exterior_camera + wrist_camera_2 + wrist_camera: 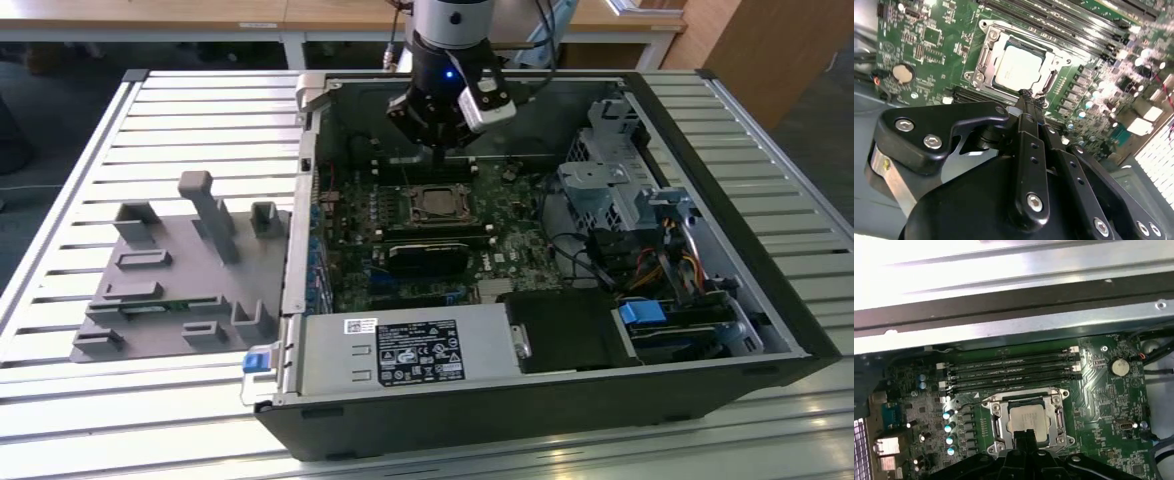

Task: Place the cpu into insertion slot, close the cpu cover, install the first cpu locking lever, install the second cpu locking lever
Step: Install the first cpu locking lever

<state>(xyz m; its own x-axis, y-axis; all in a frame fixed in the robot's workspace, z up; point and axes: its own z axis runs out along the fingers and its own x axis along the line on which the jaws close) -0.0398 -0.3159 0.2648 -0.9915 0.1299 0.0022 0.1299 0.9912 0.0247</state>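
cpu (1019, 66): where does it lie?
— Seated in the insertion slot (1021, 403) on the motherboard (929, 40), framed by the cpu cover (996, 422), which looks folded down over it.
— And the gripper (1024, 96)?
— Fingers pressed together, nothing visible between them; the tip hangs just beside the cover's edge. A thin wire lever (970, 404) juts out beside the cover.
— Step in hand, and good practice?
— Probably lever work. Bear on the wire alone, steer it under its hook, and keep the tip off chip and board; a slip could scrape them.
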